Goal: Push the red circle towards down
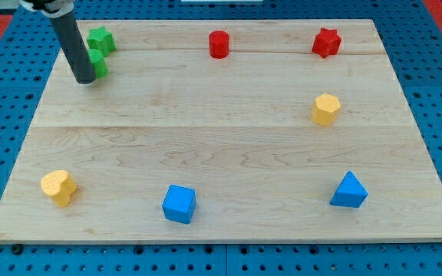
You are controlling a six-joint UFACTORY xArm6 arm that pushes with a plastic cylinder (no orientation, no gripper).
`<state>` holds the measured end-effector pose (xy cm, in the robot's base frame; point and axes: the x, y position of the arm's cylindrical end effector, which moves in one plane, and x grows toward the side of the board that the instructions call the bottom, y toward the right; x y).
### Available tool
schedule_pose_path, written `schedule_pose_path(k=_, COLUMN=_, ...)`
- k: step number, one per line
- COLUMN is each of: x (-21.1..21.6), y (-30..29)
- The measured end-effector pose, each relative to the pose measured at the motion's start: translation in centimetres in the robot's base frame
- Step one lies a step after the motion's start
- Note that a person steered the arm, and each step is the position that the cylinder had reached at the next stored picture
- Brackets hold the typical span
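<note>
The red circle [219, 44], a short red cylinder, stands near the view's top edge of the wooden board [221, 146], at about the middle. My tip [85, 79] is far to its left, at the view's upper left. The tip touches or nearly touches a green block [98, 64] that the rod partly hides. A green star-like block [100, 39] lies just above that one.
A red star [326, 42] lies at the top right. A yellow hexagon [325, 109] is below it. A yellow heart-like block [58, 186] is at bottom left, a blue cube [179, 203] at bottom centre, a blue triangle [348, 191] at bottom right.
</note>
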<state>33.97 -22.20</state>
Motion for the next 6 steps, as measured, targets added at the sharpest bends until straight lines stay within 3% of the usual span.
schedule_pose_path(k=1, x=4.0, y=4.7)
schedule_pose_path(k=2, x=5.0, y=15.1)
schedule_pose_path(k=3, x=1.9, y=24.8)
schedule_pose_path(k=5, x=-9.0, y=27.5)
schedule_pose_path(k=6, x=-10.5, y=25.0)
